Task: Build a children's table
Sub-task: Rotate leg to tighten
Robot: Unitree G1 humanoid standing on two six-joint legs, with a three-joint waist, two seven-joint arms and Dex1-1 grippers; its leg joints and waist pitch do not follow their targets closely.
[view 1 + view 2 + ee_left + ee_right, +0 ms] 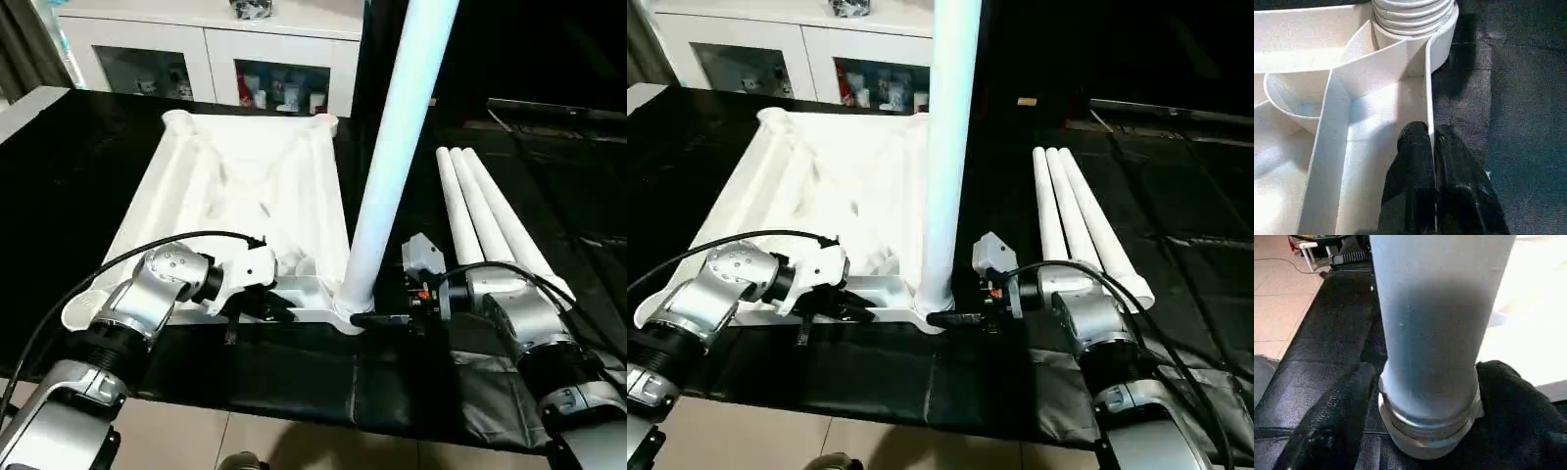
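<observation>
Nearest you, the left gripper (263,311) is pinched shut on the thin near rim of the children's table (235,186), which lies upside down on the dark mat (294,377) with its ribbed underside up. Treat that rim as stiff but narrow: it gives a firm edge to steady the top, yet the smooth moulded surface looks slippery, so keep the pinch square. At the near right corner, the upright leg (392,147) stands in its socket, and the right gripper (1425,396) brackets its threaded base, one finger on each side; whether the pads actually bear on it is hard to judge. The leg is long, rigid and probably light, so take hold low, just above the collar. Farther right, three spare legs (485,211) lie side by side. Beyond stands a white cabinet (211,54).
</observation>
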